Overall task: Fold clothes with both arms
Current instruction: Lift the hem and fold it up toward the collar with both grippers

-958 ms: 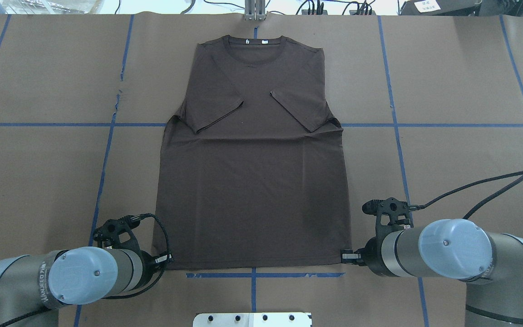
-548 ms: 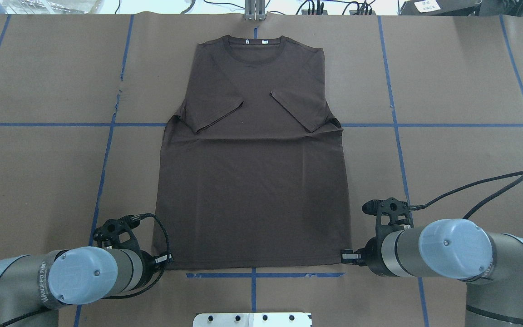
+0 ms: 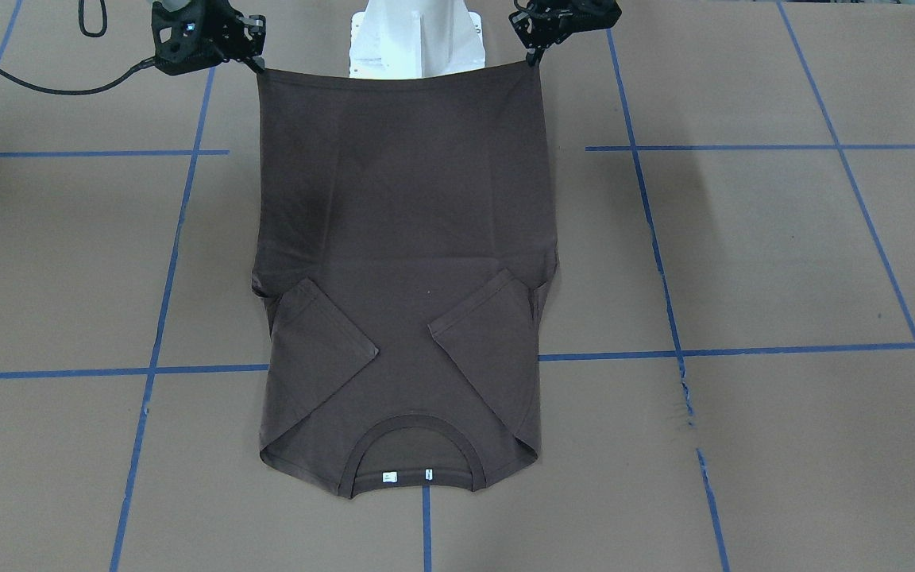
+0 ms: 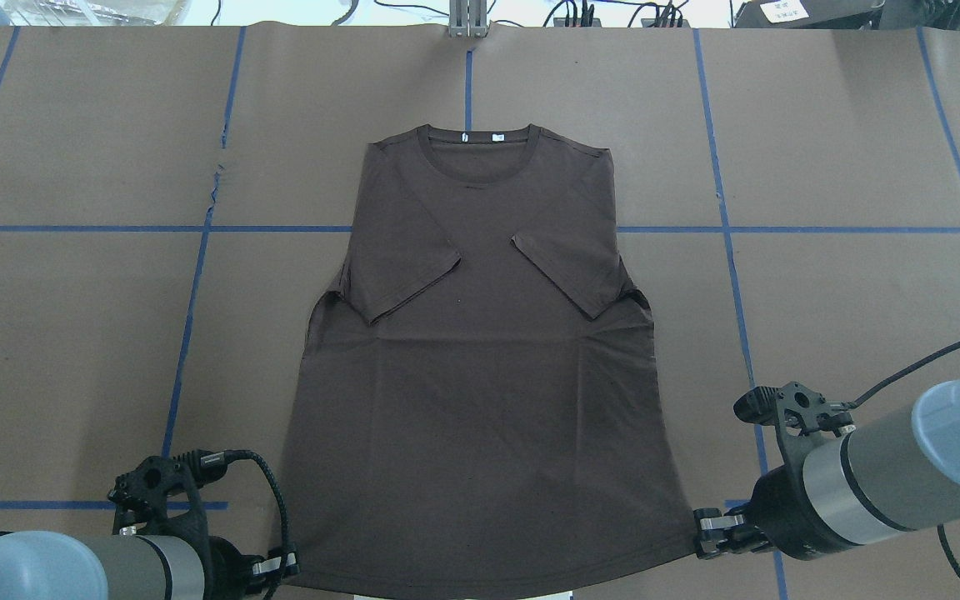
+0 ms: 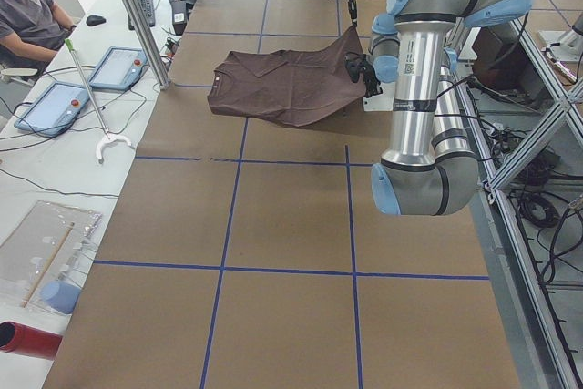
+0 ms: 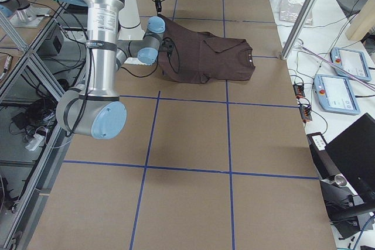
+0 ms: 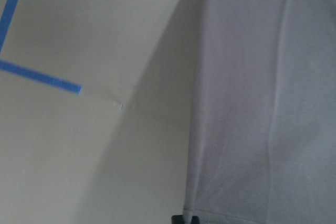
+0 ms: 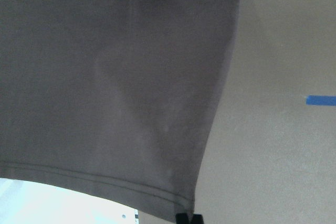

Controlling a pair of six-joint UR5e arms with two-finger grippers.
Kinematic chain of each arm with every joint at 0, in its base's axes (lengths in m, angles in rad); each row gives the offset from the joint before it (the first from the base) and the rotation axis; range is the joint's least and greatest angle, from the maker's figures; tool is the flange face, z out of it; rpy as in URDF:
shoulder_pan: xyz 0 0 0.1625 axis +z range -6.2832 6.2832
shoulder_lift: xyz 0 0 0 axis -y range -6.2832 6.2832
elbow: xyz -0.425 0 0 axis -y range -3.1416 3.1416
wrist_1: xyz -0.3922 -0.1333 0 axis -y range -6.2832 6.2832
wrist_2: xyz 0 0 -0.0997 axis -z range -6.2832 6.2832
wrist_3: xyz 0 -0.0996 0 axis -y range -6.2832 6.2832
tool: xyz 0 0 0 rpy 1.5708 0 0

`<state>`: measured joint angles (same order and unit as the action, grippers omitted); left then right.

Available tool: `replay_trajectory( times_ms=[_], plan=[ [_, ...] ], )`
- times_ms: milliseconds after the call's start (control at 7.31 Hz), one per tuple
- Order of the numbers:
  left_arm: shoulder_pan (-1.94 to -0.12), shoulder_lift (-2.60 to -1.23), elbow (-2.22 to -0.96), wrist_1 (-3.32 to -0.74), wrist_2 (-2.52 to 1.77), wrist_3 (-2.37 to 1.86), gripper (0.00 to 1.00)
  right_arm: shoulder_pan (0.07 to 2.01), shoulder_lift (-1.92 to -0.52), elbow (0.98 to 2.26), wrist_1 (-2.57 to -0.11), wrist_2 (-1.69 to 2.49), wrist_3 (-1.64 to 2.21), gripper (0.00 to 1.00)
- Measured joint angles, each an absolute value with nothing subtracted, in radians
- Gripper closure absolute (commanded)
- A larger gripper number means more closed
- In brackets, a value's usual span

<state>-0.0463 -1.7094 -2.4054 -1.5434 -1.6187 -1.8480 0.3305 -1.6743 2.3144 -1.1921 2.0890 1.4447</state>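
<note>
The dark brown T-shirt [image 4: 480,375] lies front up on the brown table, both sleeves folded in over the chest. Its collar [image 4: 480,154] with white labels is at the far end. My left gripper [image 4: 284,568] is shut on the shirt's near left hem corner. My right gripper [image 4: 703,529] is shut on the near right hem corner. The hem end is lifted off the table, while the collar end rests on it. In the front-facing view the left gripper [image 3: 533,56] and right gripper [image 3: 257,63] hold the hem stretched in front of the pedestal. The wrist views show the hanging cloth [image 7: 262,103] [image 8: 105,77].
The table [image 4: 72,333] is covered in brown paper with a blue tape grid. The white pedestal base [image 3: 414,40] stands behind the lifted hem. A metal post [image 4: 467,21] is at the far edge. An operator [image 5: 32,6] and tablets are beyond the far side.
Both grippers have moved back toward the robot's base and up, holding the hem corners. The whole shirt has slid toward the near edge and its hem is off the table.
</note>
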Motion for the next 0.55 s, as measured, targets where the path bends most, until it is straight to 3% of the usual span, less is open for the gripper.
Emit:
replay_trajectory(
  times_ms=[548],
  plan=[
    [-0.233,-1.754,-2.394,-1.531,-1.672,-1.712,1.0,0.583,-1.529,2.207,-1.19,2.102,1.427,1.0]
  ],
)
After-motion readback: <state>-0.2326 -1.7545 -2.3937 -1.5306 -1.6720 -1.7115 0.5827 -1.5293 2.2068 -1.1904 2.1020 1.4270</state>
